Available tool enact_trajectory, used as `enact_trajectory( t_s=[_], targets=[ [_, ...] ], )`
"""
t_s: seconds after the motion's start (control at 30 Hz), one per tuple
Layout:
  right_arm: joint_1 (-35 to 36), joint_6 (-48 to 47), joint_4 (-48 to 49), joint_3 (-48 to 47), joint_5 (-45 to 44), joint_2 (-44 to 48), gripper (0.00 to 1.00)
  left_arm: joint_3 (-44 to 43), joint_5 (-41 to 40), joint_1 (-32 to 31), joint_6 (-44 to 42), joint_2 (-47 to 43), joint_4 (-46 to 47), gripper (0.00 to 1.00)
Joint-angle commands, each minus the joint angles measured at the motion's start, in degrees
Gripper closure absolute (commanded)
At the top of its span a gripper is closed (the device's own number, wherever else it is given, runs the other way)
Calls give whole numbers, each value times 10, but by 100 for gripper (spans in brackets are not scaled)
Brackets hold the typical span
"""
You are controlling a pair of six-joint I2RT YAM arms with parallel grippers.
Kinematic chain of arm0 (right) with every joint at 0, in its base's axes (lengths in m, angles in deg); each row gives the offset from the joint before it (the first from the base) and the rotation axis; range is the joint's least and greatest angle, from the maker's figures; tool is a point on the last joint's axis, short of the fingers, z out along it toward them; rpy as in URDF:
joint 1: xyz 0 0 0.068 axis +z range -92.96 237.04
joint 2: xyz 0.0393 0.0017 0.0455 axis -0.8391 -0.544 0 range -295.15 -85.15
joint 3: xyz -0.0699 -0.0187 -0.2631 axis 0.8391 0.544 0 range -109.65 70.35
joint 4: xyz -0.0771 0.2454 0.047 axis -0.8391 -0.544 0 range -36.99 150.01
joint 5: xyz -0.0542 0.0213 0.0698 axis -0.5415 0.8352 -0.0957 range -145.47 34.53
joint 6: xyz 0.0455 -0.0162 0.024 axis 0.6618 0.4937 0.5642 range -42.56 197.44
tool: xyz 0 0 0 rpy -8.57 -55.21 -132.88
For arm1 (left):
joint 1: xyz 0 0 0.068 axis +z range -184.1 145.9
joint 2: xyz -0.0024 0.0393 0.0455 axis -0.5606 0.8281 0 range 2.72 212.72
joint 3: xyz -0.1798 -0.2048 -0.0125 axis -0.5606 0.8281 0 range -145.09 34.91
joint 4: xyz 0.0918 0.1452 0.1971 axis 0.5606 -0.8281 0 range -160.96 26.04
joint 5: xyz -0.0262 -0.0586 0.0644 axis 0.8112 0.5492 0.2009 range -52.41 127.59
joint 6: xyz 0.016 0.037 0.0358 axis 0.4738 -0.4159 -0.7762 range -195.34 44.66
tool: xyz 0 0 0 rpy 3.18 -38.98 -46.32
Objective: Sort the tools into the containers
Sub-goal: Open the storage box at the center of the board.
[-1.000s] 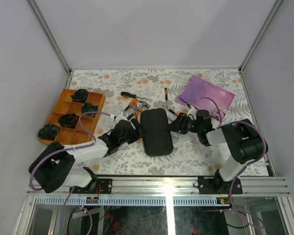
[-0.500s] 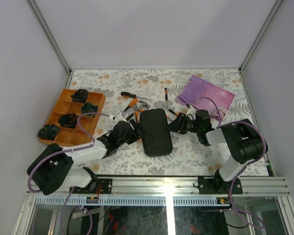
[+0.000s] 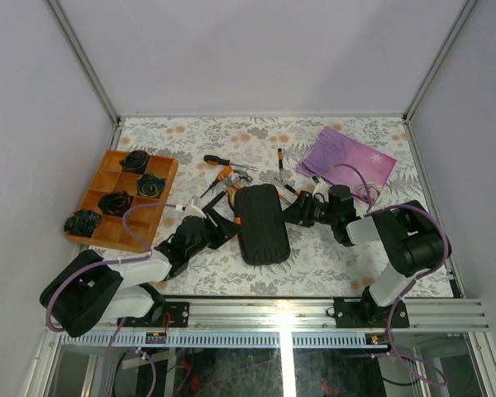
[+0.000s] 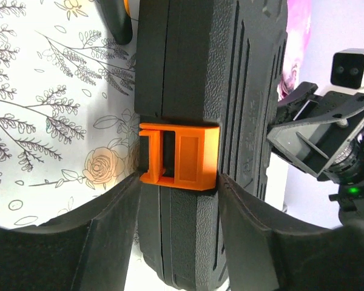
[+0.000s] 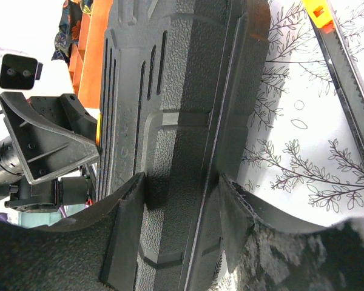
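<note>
The black tool case [image 3: 262, 223] lies closed in the middle of the table, its orange latch [image 4: 179, 153] facing the left arm. My left gripper [image 3: 226, 223] straddles the case's left edge [image 4: 188, 242], its fingers [image 4: 118, 230] pressed on either side just under the latch. My right gripper [image 3: 296, 212] clamps the case's opposite edge [image 5: 182, 121], one finger [image 5: 124, 236] on the ribbed lid and one underneath. Loose tools lie behind the case: a black-and-orange screwdriver [image 3: 217, 160], orange-handled pliers [image 3: 224, 174] and a small tool [image 3: 280, 162].
An orange divided tray [image 3: 99, 223] with black coiled lumps sits at the left. A purple cloth [image 3: 347, 159] lies at the back right. A black tool with an orange tip [image 5: 346, 73] lies by the case's right side. Metal frame posts stand at the far corners.
My left arm has swung down and to the left and its wrist has turned, while its fingers stay at the case's latch edge. The case and right arm have barely moved.
</note>
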Motion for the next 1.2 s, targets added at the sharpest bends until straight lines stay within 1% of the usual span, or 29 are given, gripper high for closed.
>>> enact_trajectory(
  t_s=[0.0, 0.23, 0.3, 0.47, 0.6, 0.77, 0.9, 1.17],
  targets=[
    [-2, -55, -128, 18, -70, -38, 56, 51, 30, 15, -18, 10, -59, 68],
    [-2, -55, -128, 16, -69, -41, 56, 41, 23, 20, -28, 8, -85, 81],
    [-2, -55, -127, 16, -68, -42, 56, 35, 17, 20, -33, 5, -99, 82],
    [-2, -55, -127, 16, -67, -43, 56, 33, 0, 21, -34, -13, -123, 82],
    [-2, -56, -127, 17, -69, -42, 56, 43, -3, 27, -22, -21, -123, 81],
    [-2, -58, -130, 19, -70, -42, 56, 47, -10, 30, -17, -21, -132, 77],
    [-2, -59, -131, 19, -71, -40, 56, 47, -17, 33, -14, -21, -146, 77],
    [-2, -66, -149, 10, -71, -25, 55, 45, -13, 36, -27, -29, -146, 76]
  ],
)
